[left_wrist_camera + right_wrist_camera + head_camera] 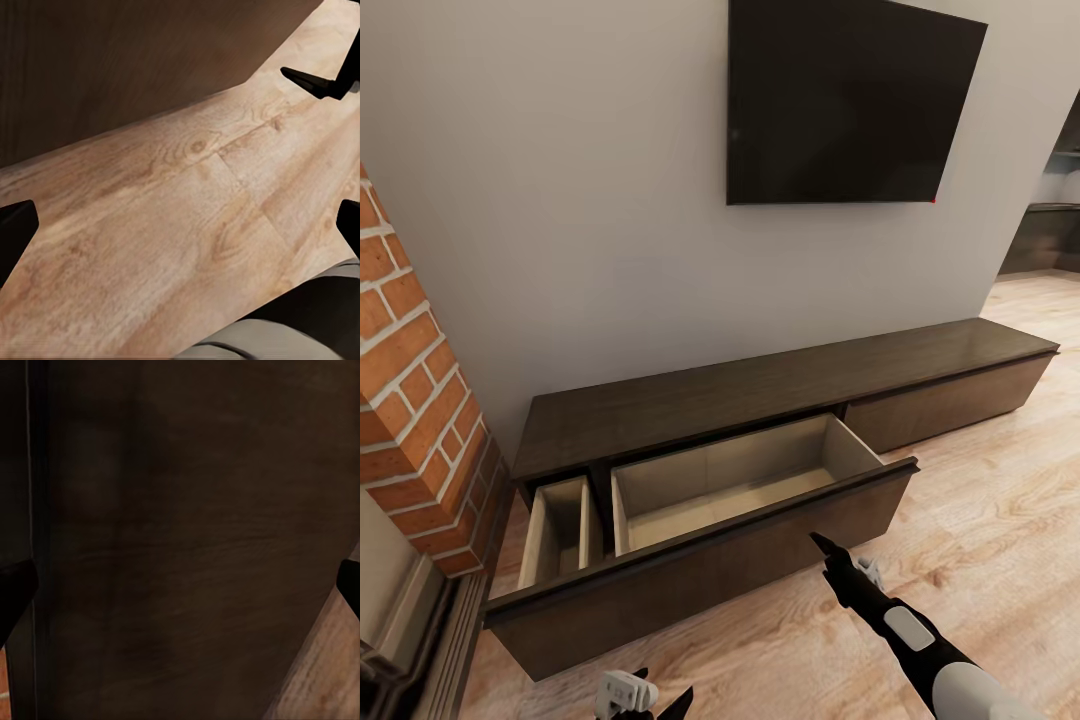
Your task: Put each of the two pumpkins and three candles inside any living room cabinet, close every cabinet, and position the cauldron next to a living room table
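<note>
**Open drawer, both grippers empty at the cabinet front**

Head view first: the right gripper [830, 553] reaches forward on its black-and-white arm, its dark fingertip just in front of the pulled-out drawer front [700, 580] of the cabinet [760, 385]. In the right wrist view the two finger tips sit at opposite edges with only dark wood between them, so its jaws stand spread and hold nothing. That pose, close to the panel and aimed at it, reads to me as readiness to push the drawer, or a pause after handling it.

The left gripper [645, 700] hangs low, nearer the robot than the drawer front. In the left wrist view its fingers are also wide apart over the plank floor [180, 225], empty, with the drawer's dark face beyond and the right gripper's tip showing toward the far side.

The cabinet is a long, low, dark brown unit against the wall, beneath a wall-mounted screen [845, 100], with a brick column [410, 400] at its left end. Its wide drawer stands fully out, showing pale wood walls and a divider that splits a narrow compartment at the brick end from a long one. What shows of the long compartment's floor is bare; the narrow one is partly hidden by its walls. The neighbouring drawer front away from the brick sits flush and closed.
</note>
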Available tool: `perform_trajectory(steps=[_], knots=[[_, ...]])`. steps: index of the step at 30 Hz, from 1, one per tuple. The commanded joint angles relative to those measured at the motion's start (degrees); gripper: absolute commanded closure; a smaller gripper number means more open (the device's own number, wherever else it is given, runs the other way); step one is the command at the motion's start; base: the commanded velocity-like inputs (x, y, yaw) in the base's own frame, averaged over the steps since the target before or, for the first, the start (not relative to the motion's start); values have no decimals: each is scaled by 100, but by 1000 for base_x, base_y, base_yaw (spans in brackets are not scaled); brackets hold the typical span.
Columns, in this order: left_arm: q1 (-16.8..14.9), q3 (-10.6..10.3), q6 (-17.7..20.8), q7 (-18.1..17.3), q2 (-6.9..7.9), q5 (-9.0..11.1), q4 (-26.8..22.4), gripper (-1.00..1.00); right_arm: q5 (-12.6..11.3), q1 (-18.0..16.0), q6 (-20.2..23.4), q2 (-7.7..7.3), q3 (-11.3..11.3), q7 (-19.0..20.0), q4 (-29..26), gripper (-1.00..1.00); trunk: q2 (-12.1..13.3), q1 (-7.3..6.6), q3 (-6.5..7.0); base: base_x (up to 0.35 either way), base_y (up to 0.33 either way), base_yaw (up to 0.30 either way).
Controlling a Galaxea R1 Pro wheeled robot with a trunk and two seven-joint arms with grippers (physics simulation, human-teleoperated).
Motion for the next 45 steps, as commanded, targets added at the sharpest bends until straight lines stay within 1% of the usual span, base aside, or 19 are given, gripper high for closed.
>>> perform_trajectory(steps=[1,3,6,7,9,10,14,17,21,24,28,33,39,45], knots=[[-1,-1,56,-5,2,63,-8,-100,-44,-2,54,-1,-23,8,0,-100,-2,-1,-4,0,0,0],[0,-1,69,-3,2,67,-8,-100,-45,-2,57,-2,-26,3,0,-100,-2,-1,-4,0,0,0],[-3,-1,80,-2,2,72,-9,-100,-46,-2,63,-13,-105,-14,0,-100,-2,-1,-4,0,0,0],[-4,-1,81,-2,2,74,-9,-100,-46,-2,64,-24,-169,-18,0,-100,0,-3,18,0,0,0],[-4,3,87,-1,2,76,-9,-100,-46,-2,66,-34,-228,-20,0,-100,2,-9,62,0,0,0],[-4,7,138,-1,2,79,-9,-100,-46,-2,77,-62,-282,-19,0,-100,4,-11,85,0,0,0],[-4,14,272,-1,2,77,-7,-100,-46,-2,252,-114,-328,9,-5,-100,9,-21,173,0,0,0],[-5,16,302,-1,2,79,1,-100,-46,-2,313,-142,-340,20,-7,-100,35,-40,237,0,0,0],[-5,17,323,-1,2,68,10,-100,-42,-2,424,-175,-351,16,-8,-100,196,-128,309,0,0,0],[-5,17,328,-1,2,66,15,-100,-33,-2,613,-215,-355,-11,-9,-100,316,-194,363,0,0,0],[-5,17,330,-1,2,62,21,-100,-32,-2,699,-286,-355,-33,-3,-100,477,-282,435,0,0,0],[-10,17,331,0,2,57,29,-100,-36,-2,934,-380,-354,-34,0,-100,677,-392,524,0,0,0],[-16,18,331,6,2,47,35,-100,-41,-2,1037,-497,-357,-33,0,-100,918,-524,632,0,0,0],[-24,24,331,7,2,46,35,-100,-53,-2,1105,-548,-357,-33,-3,-100,1158,-655,740,0,0,0]])
